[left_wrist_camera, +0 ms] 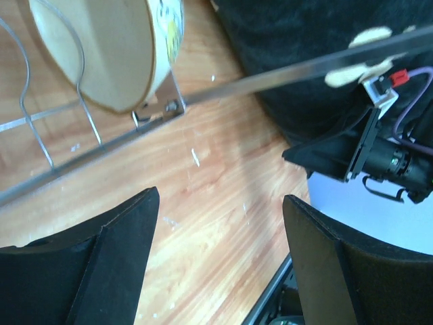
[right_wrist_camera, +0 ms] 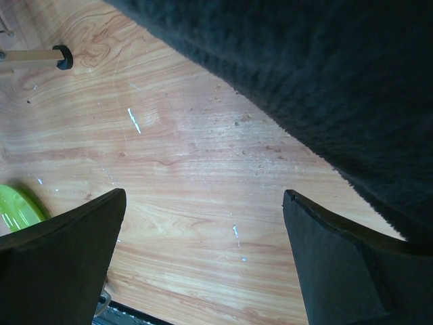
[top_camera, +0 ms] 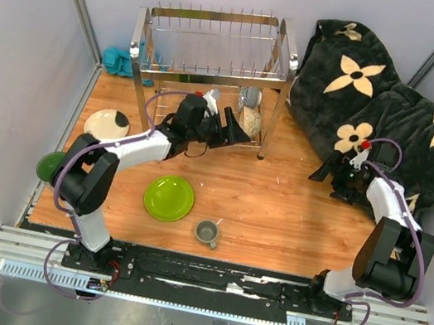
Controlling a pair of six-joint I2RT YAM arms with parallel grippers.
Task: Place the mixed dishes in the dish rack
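The dish rack (top_camera: 215,53) stands at the back of the table. On its lower tier a cream-yellow bowl (top_camera: 250,121) (left_wrist_camera: 101,47) rests on edge among the wires, with a blue-patterned small bowl (top_camera: 249,96) behind it. My left gripper (top_camera: 240,127) (left_wrist_camera: 220,198) is open and empty just in front of the cream-yellow bowl. On the table lie the lime-green plate (top_camera: 169,198) (right_wrist_camera: 17,206), a small grey mug (top_camera: 206,232) and a cream plate with a black patch (top_camera: 107,123). A mug with a green inside (top_camera: 50,165) sits at the left edge. My right gripper (top_camera: 326,172) (right_wrist_camera: 203,193) is open over bare wood.
A black blanket with cream flowers (top_camera: 386,108) (right_wrist_camera: 304,68) covers the back right, close beside my right gripper. A teal cloth (top_camera: 119,61) lies behind the rack's left leg. One rack foot (right_wrist_camera: 61,56) shows in the right wrist view.
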